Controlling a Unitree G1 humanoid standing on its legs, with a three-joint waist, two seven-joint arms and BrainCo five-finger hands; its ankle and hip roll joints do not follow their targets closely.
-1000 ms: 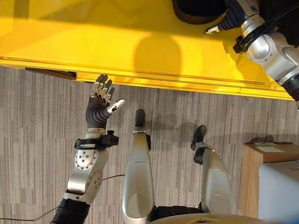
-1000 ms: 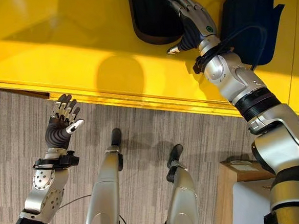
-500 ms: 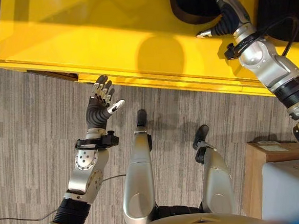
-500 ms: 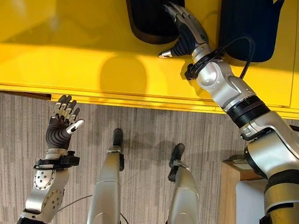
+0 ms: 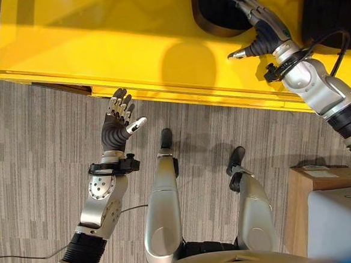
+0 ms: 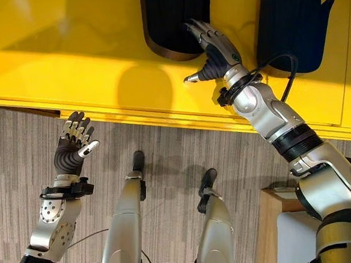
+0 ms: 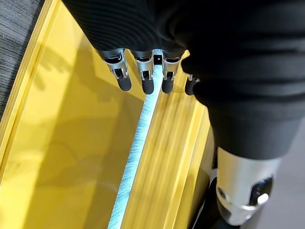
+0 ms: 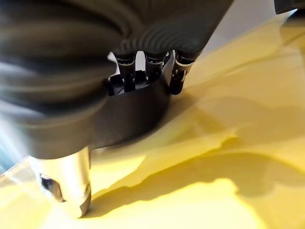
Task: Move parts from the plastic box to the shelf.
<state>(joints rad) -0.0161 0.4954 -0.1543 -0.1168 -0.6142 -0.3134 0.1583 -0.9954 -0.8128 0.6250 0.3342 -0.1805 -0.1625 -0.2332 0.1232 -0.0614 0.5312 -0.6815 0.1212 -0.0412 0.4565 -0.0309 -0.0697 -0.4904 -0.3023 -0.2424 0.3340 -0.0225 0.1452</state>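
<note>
1. Since 1 second ago our right hand (image 6: 215, 47) has swung toward our left across the yellow surface (image 5: 97, 46), and the dark part (image 6: 176, 17) under its fingertips now lies further to our left than it did.
2. We see our right hand with its fingers straight and slightly spread, their tips reaching past the rim of that dark part, the thumb stretched out sideways over the yellow surface and curled around nothing.
3. Our right wrist view shows the same fingers (image 8: 147, 67) hanging just over the dark part (image 8: 128, 109), which sits flat on the yellow surface (image 8: 228, 157); we cannot tell whether every tip touches it.
4. We see a 2nd dark part (image 6: 294, 21) lying on the yellow surface on the far side of our right arm, apart from the 1st.
5. Our left hand (image 5: 117, 120) has not moved; it hangs over the grey carpet (image 5: 32, 153), just short of the yellow edge, fingers loosely open with the thumb held out, holding nothing.
6. Our left wrist view shows those fingers (image 7: 143, 76) relaxed above the yellow surface (image 7: 62, 143).
</note>
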